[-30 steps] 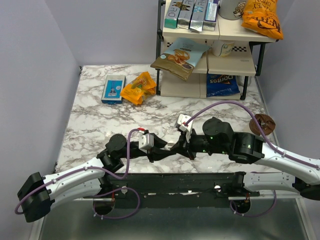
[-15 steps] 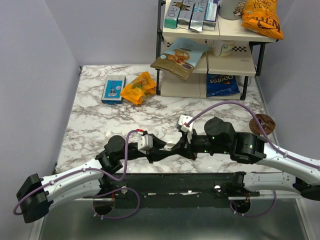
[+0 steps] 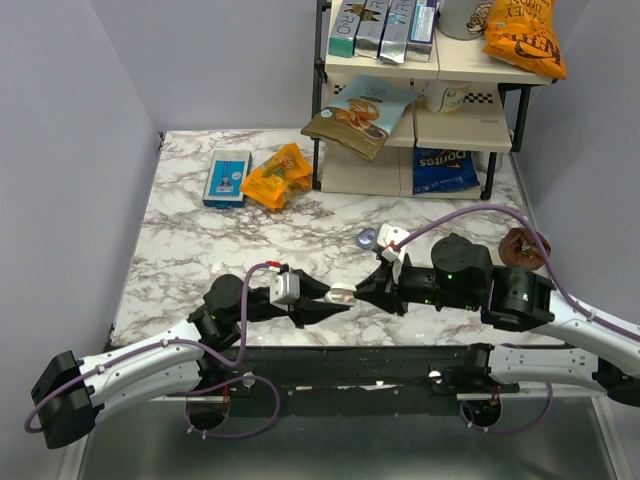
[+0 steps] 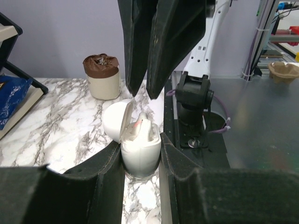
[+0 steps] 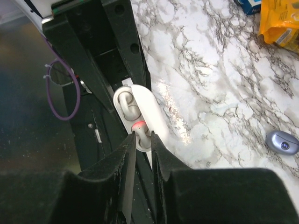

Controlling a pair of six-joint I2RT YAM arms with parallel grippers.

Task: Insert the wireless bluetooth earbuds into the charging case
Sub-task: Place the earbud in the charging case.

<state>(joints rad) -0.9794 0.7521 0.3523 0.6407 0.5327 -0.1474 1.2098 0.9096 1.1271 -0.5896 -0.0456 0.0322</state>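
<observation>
The marbled worktop (image 3: 200, 250) carries a shelf rack (image 3: 470, 65) of snack packets at its far right corner. An orange snack bag (image 3: 278, 175) and a blue box (image 3: 227, 177) lie toward the far left. A pale cup with a brown top (image 3: 524, 248) stands at the right edge.

Both arms reach in high over the near edge and meet around its middle. The left gripper (image 3: 335, 298) is clamped on the charging case (image 4: 140, 158), a white pod held upright between its fingers with the lid flipped open, well above the near part of the worktop. The right gripper (image 5: 144, 140) points at the open case from the other side. Its jaws stand a little apart with nothing between them, and the tips sit just short of the case.

A small blue-lilac puck (image 3: 367, 238) lies on the worktop just beyond the right gripper, apart from both.

Inside the case, one white earbud (image 5: 125, 100) sits in the well farther from the right gripper. The second earbud (image 5: 141, 127), marked with an orange-red ring, lies in the nearer well by the fingertips; it may not be fully seated, but the view is too tight to tell.
</observation>
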